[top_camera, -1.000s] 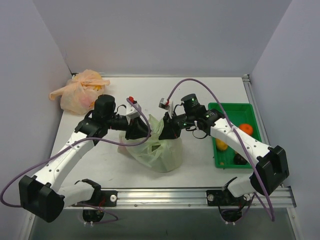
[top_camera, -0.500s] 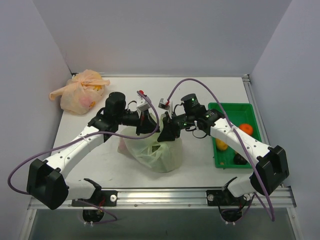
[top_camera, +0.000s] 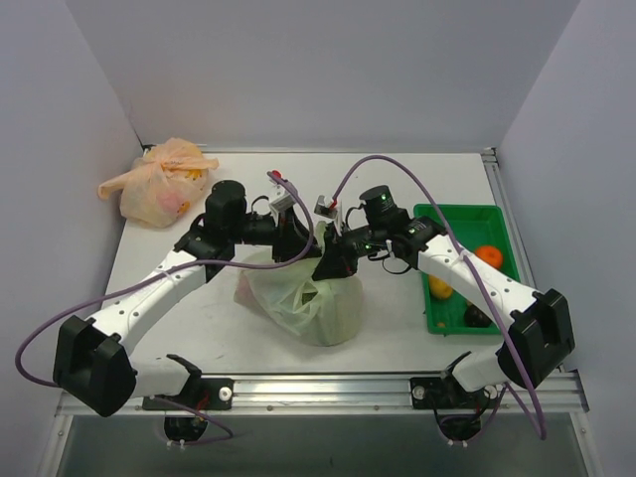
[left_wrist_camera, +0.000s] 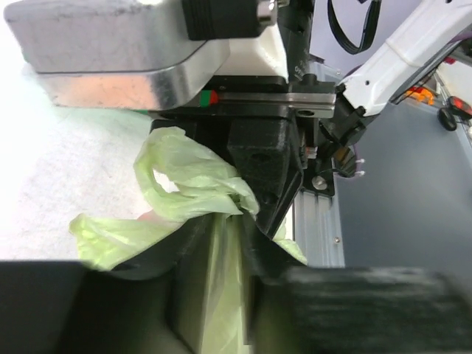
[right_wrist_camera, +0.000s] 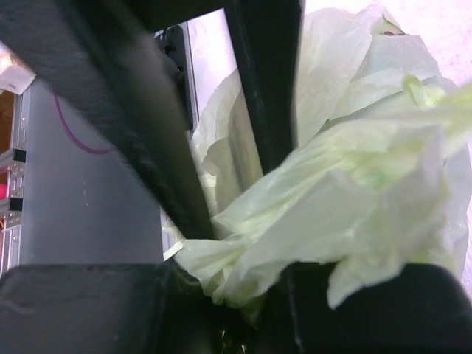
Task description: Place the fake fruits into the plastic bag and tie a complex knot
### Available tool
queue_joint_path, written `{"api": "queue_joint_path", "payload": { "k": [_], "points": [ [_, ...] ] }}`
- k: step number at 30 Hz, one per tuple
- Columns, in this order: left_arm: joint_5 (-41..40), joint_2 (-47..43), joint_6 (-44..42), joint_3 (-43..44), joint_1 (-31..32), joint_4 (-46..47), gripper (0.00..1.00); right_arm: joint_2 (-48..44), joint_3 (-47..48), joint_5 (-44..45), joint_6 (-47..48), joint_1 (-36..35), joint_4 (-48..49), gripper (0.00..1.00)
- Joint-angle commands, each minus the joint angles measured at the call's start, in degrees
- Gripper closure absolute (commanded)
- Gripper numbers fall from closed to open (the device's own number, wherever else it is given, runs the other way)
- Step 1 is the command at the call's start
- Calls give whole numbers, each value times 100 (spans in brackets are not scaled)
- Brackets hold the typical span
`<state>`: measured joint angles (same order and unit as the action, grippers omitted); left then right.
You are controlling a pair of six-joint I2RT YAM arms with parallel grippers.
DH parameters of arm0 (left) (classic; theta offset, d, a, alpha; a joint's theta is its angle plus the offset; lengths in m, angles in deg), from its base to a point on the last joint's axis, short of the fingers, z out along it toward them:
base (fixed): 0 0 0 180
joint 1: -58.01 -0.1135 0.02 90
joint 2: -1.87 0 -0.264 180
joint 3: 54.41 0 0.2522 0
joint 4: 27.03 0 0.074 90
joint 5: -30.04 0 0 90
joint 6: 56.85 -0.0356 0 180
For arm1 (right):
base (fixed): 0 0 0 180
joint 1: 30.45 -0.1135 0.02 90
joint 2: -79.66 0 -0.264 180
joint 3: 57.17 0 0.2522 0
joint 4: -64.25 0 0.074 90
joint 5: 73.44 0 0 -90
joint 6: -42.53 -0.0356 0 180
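Pale green plastic bag [top_camera: 316, 308] sits on the table [top_camera: 417, 179] between the arms. The left hand [top_camera: 297, 243] and right hand [top_camera: 330, 264] each pinch its gathered top, close together. This looks like the knot-tying step; next, cross one strand over the other without tearing the film.

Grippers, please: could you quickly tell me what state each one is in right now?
Left gripper: closed, pinching the plastic bag near its top.
Right gripper: closed on bunched film of the same bag.
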<state>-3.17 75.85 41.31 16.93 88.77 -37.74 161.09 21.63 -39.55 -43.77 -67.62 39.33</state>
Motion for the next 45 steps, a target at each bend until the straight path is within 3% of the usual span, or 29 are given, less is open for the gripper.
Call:
{"api": "queue_joint_path", "payload": {
  "k": [1,9,12,20,24,33,41,45],
  "points": [
    [130,-418,-183,121,-17,-539,59,-57,80,-163,25,-10,518,100],
    [684,-955,27,464,-1685,-806,38,-206,-87,-215,578,-1,466,100],
    [666,-850,-69,517,-1942,-885,35,-276,-96,-285,1078,-36,291,100],
    [991,99,-430,1035,-1627,-1044,22,-347,61,-233,2651,-238,-378,100],
    [1193,328,-491,1159,-1302,-955,20,-312,167,-215,2942,-273,-615,100],
    [1536,469,-920,1141,-1099,-1341,23,-408,106,-189,3163,-282,-756,100],
    [1343,548,-1211,1237,-765,-1526,25,-435,141,-207,3426,-300,-870,100],
    [1343,627,-1458,1343,-730,-1990,60,-461,176,-180,3418,-309,-906,100]
  ]
}}
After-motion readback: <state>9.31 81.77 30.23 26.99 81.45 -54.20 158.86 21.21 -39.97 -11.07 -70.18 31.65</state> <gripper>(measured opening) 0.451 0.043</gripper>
